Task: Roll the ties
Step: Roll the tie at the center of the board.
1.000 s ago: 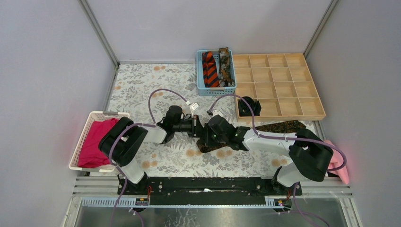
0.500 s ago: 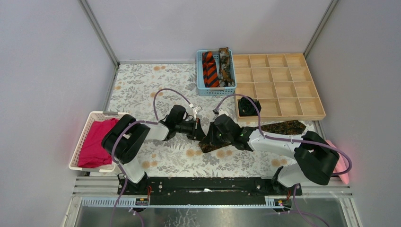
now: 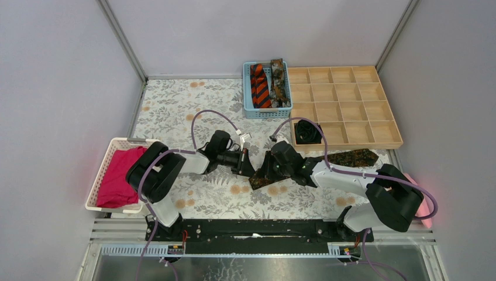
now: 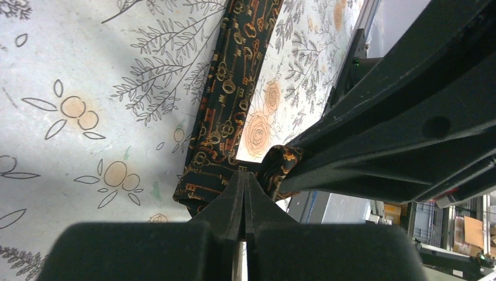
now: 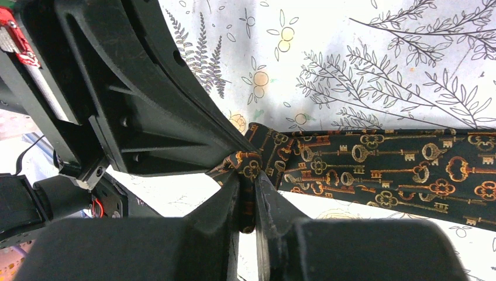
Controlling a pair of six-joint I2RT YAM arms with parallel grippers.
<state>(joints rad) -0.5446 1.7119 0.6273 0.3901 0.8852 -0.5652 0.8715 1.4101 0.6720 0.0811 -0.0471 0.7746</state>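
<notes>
Where the arms meet on the table (image 3: pixel 175 105), the right end effector (image 5: pixel 247 196) pinches the folded end of the brown tie (image 5: pixel 380 170). The left end effector (image 4: pixel 244 184) is pressed together, tips touching that end. The strip lies flat rightward. A striped tie (image 3: pixel 259 85) sits in a basket (image 3: pixel 268 113), and a black tie (image 3: pixel 307 132) sits coiled in a tray (image 3: pixel 357 111).
</notes>
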